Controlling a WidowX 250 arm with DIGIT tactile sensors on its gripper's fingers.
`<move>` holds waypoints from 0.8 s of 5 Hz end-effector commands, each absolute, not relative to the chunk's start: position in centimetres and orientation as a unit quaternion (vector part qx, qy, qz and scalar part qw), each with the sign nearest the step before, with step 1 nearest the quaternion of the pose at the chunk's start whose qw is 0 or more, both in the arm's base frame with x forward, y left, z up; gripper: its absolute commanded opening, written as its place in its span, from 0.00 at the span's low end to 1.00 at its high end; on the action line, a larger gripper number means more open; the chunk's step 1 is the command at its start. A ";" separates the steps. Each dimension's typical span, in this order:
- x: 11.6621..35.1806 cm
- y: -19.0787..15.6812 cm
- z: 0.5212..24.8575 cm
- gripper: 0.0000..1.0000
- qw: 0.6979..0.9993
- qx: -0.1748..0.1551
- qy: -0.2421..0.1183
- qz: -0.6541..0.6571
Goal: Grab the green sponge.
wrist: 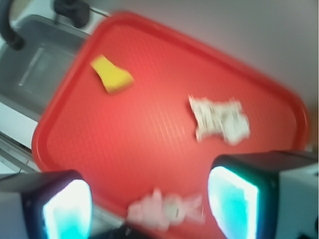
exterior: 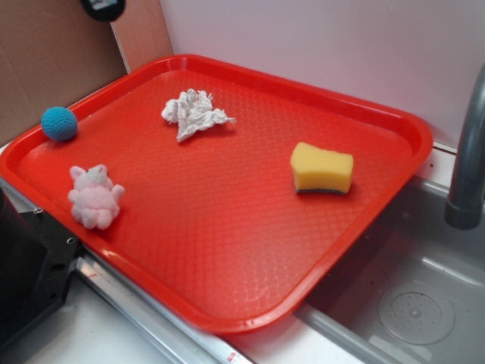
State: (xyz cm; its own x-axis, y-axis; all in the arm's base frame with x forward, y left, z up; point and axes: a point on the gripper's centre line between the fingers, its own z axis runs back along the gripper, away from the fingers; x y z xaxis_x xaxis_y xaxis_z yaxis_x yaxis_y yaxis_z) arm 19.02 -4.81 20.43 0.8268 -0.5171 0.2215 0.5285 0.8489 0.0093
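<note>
The green sponge (exterior: 322,168) is a yellow foam block lying on the right part of a red tray (exterior: 227,322), its thin dark green layer face down. The wrist view is blurred and shows the sponge (wrist: 112,73) far off at the upper left of the tray (wrist: 149,124). My gripper (wrist: 149,204) is open, its two cyan-padded fingers wide apart with nothing held. It hovers over the tray's opposite side, well away from the sponge. The exterior view does not show the gripper's fingers.
A crumpled white paper wad (exterior: 195,112) lies at the tray's back middle. A pink plush toy (exterior: 95,197) sits near the left edge, below my fingers in the wrist view (wrist: 167,211). A blue ball (exterior: 59,123) rests at the far left corner. A steel sink (exterior: 409,303) and grey faucet (exterior: 466,167) flank the right side.
</note>
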 end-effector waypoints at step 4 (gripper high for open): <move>26.7 -14.0 10.0 1.00 0.853 -0.075 -0.081 -0.509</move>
State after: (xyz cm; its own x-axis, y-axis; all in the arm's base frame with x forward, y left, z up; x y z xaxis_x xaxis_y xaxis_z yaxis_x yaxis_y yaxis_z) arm 26.61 -12.79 8.19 0.4971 -0.8518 0.1654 0.8676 0.4899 -0.0851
